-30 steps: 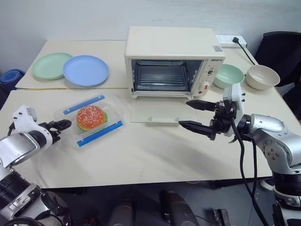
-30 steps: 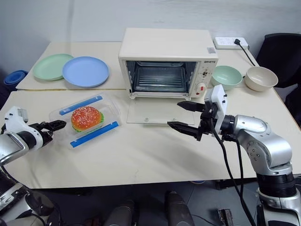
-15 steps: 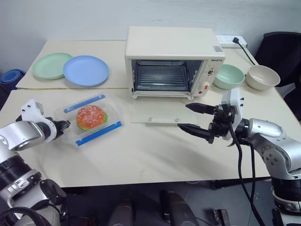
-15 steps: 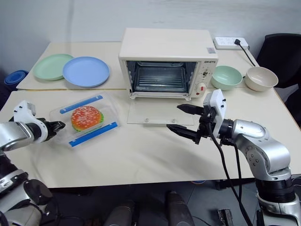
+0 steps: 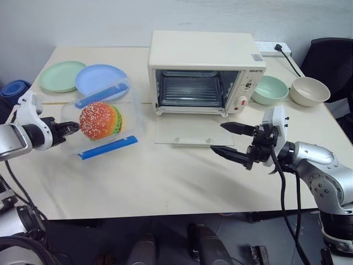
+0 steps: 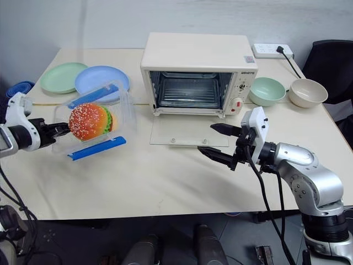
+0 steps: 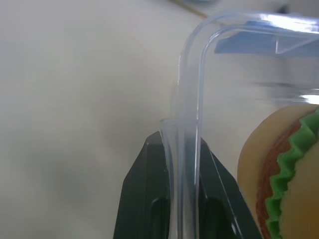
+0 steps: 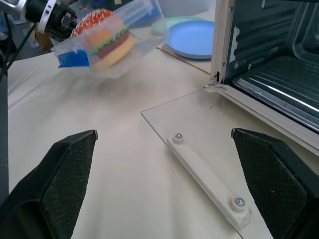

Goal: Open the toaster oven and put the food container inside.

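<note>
Hanging tilted above the table (image 5: 165, 182), one food container (image 5: 102, 124) with one toy hamburger (image 5: 99, 121) sits at the oven's eight o'clock, its rim pinched in the left gripper (image 5: 70, 127). One toaster oven (image 5: 205, 72) stands open. The right gripper (image 5: 227, 139) gapes wide, empty. Two plates (image 5: 99, 80) at ten o'clock, two bowls (image 5: 270, 89) at three.

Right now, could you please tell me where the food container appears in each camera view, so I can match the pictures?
Left eye view: food container at left, lifted and tilted, held by the left gripper.
Right eye view: at left, left of the toaster oven.
Left wrist view: its clear wall pinched between the fingers.
Right wrist view: upper left.
Shared landmark: the blue plate.
</note>
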Available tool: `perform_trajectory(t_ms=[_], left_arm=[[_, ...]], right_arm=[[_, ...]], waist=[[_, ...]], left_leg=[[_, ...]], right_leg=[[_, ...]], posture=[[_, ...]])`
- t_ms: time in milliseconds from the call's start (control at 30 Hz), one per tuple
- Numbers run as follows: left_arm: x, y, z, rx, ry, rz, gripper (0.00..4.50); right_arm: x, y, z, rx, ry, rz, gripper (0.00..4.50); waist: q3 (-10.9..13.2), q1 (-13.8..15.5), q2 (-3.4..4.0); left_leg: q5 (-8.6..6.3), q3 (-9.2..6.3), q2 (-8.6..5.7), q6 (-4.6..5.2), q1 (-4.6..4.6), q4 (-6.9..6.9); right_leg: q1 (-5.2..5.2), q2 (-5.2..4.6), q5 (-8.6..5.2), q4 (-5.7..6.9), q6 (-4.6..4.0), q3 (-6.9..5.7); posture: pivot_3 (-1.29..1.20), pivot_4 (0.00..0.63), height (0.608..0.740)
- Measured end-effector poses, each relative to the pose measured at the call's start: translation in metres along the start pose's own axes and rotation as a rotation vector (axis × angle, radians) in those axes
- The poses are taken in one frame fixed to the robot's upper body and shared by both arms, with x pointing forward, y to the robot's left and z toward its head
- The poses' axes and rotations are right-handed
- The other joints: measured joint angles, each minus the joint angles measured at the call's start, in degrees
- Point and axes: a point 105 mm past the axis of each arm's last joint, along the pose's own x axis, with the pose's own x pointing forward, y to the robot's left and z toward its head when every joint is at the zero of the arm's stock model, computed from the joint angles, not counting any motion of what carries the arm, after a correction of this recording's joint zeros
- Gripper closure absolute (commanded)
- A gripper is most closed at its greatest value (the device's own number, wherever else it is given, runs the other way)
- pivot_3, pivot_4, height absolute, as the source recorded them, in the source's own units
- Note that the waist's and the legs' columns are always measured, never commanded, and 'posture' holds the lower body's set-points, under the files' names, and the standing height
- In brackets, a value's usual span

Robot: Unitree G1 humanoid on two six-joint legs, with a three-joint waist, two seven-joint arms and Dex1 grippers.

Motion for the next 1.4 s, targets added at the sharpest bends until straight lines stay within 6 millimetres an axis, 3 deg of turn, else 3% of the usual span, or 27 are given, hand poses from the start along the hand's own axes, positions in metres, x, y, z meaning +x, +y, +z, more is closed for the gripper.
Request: perform_trajectory(t_ms=[100,400,500,667,933,1133,1267,1367,1400], left_arm=[[0.009,-0.026,0.004,0.061,0.021,-0.068,4.29],[0.065,-0.124,-0.006,0.216,0.122,-0.212,4.29],[0.081,-0.14,-0.007,0.235,0.125,-0.194,4.29],[0.105,-0.145,-0.015,0.244,0.144,-0.125,4.29],[0.118,-0.16,-0.021,0.215,0.137,-0.169,1.99],[0.108,-0.168,-0.007,0.149,0.064,-0.296,1.99],[0.072,-0.162,0.015,0.179,-0.095,-0.471,1.99],[0.039,-0.148,0.015,0.262,-0.17,-0.596,2.57],[0.028,-0.144,0.01,0.298,-0.178,-0.648,2.93]], right_arm=[[-0.002,-0.001,0.001,-0.007,0.007,-0.004,0.0],[-0.024,-0.015,0.005,-0.026,0.016,-0.094,0.0],[-0.03,-0.017,0.0,-0.011,0.022,-0.129,0.0],[-0.033,-0.013,-0.004,-0.01,0.032,-0.155,0.0],[-0.042,-0.018,-0.005,-0.011,0.03,-0.223,0.0],[-0.043,-0.018,-0.008,-0.001,0.037,-0.229,0.0],[-0.039,-0.013,-0.005,-0.016,0.033,-0.204,0.0],[-0.032,-0.004,0.0,-0.012,0.011,-0.163,0.6],[-0.028,0.0,0.0,-0.003,0.007,-0.142,0.98]], waist=[[0.0,0.14,0.0],[0.0,1.19,0.0],[0.01,1.16,0.01],[0.01,1.2,0.01],[0.01,1.32,0.01],[0.01,1.19,0.01],[0.02,0.59,0.03],[0.02,-0.06,0.05],[0.02,-0.13,0.05]], left_leg=[[0.0,-0.02,-0.02,0.02,-0.01,0.01],[0.0,0.06,-0.02,0.03,-0.04,0.0],[0.0,0.1,-0.01,0.03,-0.01,-0.02],[0.02,0.12,0.0,0.0,0.04,-0.01],[0.02,0.14,-0.03,0.02,0.01,0.01],[0.02,0.14,0.01,0.01,0.03,0.01],[0.03,0.17,0.07,-0.07,0.07,-0.01],[0.04,0.17,0.07,-0.08,0.09,-0.02],[0.04,0.16,0.06,-0.07,0.09,-0.01]], right_leg=[[0.01,-0.02,0.01,-0.01,0.03,-0.01],[-0.01,0.05,0.05,-0.05,0.09,0.07],[-0.02,0.08,0.05,-0.04,0.09,0.1],[-0.02,0.13,0.05,0.02,0.1,0.16],[-0.01,0.1,0.09,-0.02,0.17,0.19],[-0.01,0.16,0.09,0.01,0.17,0.2],[-0.02,0.2,0.09,0.03,0.16,0.26],[-0.02,0.18,0.07,0.08,0.13,0.32],[-0.02,0.17,0.07,0.07,0.12,0.3]], posture=[[0.0,0.15,0.74],[0.0,0.15,0.74],[0.0,0.15,0.74],[0.0,0.15,0.74],[0.0,0.15,0.74],[0.0,0.15,0.74],[0.0,0.15,0.74],[0.0,0.15,0.74],[0.0,0.15,0.74]])
